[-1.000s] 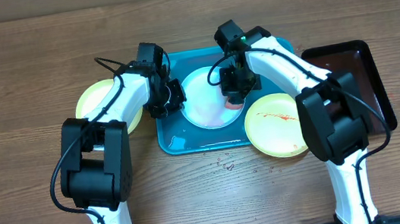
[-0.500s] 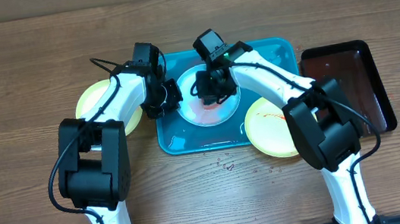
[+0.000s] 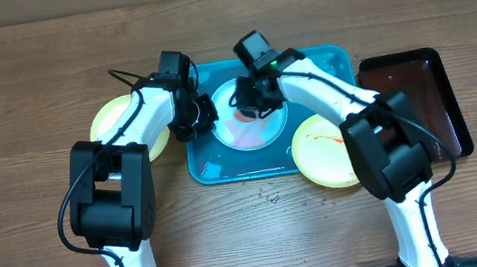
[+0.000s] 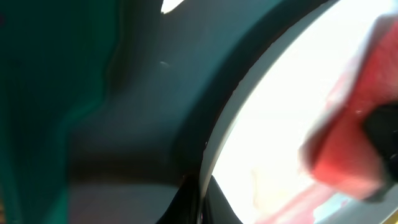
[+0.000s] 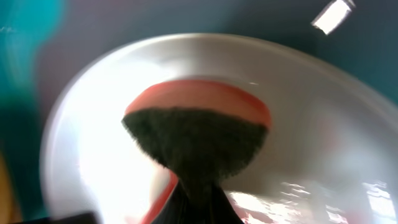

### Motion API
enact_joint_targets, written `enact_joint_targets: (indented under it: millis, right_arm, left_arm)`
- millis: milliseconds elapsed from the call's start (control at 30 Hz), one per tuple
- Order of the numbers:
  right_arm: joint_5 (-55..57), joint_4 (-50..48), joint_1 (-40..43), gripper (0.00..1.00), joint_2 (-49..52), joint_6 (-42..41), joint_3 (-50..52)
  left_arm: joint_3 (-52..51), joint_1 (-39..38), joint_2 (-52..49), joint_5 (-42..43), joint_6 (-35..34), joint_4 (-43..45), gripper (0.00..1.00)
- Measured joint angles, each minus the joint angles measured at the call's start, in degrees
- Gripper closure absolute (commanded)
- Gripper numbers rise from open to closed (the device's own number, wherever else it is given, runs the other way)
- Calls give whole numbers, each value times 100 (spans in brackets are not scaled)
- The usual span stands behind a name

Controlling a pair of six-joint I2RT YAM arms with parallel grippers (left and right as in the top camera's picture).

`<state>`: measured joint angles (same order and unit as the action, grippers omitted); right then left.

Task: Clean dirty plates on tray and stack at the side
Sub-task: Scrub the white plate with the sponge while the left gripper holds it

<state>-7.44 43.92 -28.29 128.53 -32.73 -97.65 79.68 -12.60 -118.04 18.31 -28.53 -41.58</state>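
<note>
A light blue plate lies on the turquoise tray. My left gripper is shut on the plate's left rim; the rim runs between the fingers in the left wrist view. My right gripper is shut on a red sponge with a dark scouring face and presses it near the middle of the plate. The sponge also shows in the left wrist view. A clean yellow-green plate lies on the table left of the tray. A yellow-green plate streaked with red sauce rests at the tray's front right corner.
A narrow black tray stands at the right. Small red splashes mark the wooden table in front of the turquoise tray. A wet patch sits at the tray's front left.
My right gripper has swept the sponge from the plate's right side to near its middle. The left gripper has kept its hold on the rim.
</note>
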Motion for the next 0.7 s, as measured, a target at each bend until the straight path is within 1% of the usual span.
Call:
enact_joint_targets:
  millis: [233, 367, 533, 700]
  right_arm:
    - [208, 1075, 505, 96, 0, 205, -212]
    - [94, 1576, 522, 96, 0, 302, -256]
    - [-151, 1681, 345, 96, 0, 380, -254]
    - [-223, 1307, -20, 96, -11, 299, -144]
  left_arm:
    - [0, -17, 0, 24, 0, 4, 96]
    - [0, -31, -7, 61, 2, 39, 96]
    - [0, -44, -7, 59, 2, 37, 95]
    - [0, -42, -7, -2, 2, 37, 96]
